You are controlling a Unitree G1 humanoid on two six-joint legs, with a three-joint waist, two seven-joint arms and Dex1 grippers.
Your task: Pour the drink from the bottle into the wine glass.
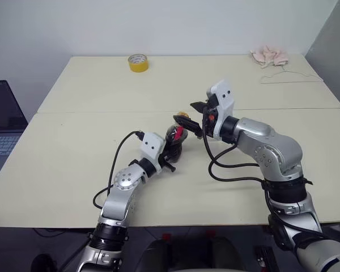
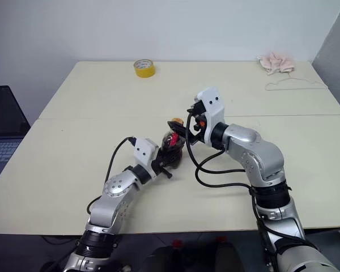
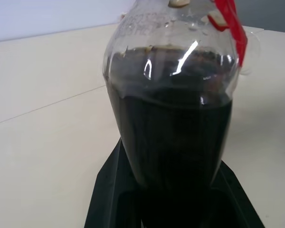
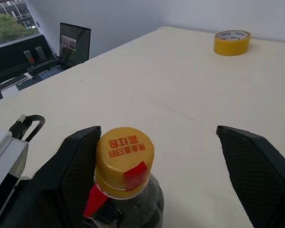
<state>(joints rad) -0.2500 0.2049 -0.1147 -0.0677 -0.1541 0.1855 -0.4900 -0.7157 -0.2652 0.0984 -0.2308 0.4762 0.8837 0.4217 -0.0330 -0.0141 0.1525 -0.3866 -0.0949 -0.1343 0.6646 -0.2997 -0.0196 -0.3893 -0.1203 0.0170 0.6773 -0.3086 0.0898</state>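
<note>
The bottle (image 1: 175, 139) stands upright near the middle of the table, clear plastic with a red label strip (image 3: 230, 23) and holding the dark brown drink (image 3: 173, 137). My left gripper (image 1: 171, 152) is shut on its lower body, with the black fingers (image 3: 109, 190) on either side. My right gripper (image 4: 156, 156) is open at the height of the yellow cap (image 4: 124, 159). The cap sits between its fingers: one finger (image 4: 69, 164) lies against the cap's side and the other (image 4: 256, 166) is well apart from it. The wine glass is mostly hidden.
A yellow tape roll (image 1: 138, 62) lies at the table's far edge and a pink cloth (image 1: 270, 55) at the far right corner, with a thin wire (image 1: 289, 77) beside it. A laptop (image 1: 0, 122) sits off the table's left side.
</note>
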